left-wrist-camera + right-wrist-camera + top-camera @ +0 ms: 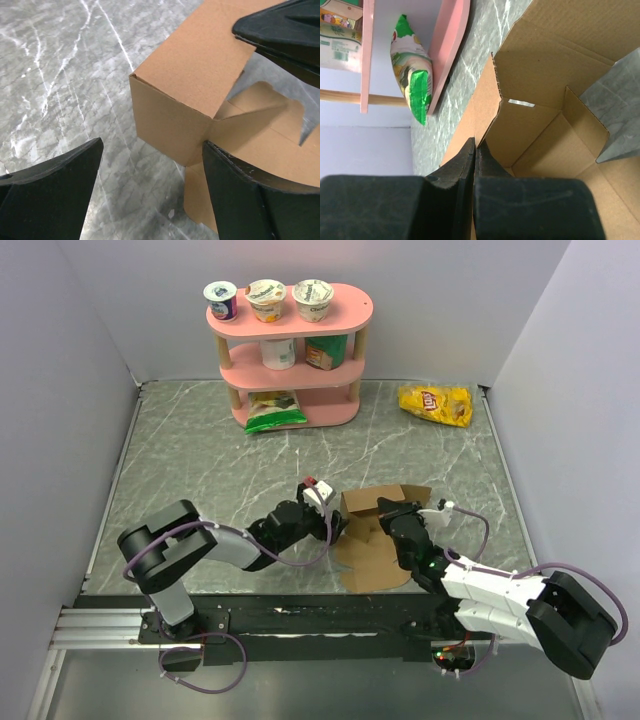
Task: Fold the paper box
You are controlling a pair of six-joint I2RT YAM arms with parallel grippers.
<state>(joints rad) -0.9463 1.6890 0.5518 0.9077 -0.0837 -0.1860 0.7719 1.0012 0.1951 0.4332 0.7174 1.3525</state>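
Note:
The paper box, plain brown cardboard, sits partly folded on the marble table between my two arms, with walls raised at its far end and flat flaps toward me. My left gripper is open at the box's left side. In the left wrist view its fingers straddle a raised corner of the box, the right finger against the cardboard. My right gripper is shut on the top edge of an upright wall; in the right wrist view one finger is inside the box and one outside.
A pink three-tier shelf with yogurt cups stands at the back. A green snack bag leans at its foot, also in the right wrist view. A yellow chip bag lies at the back right. Grey walls enclose the table.

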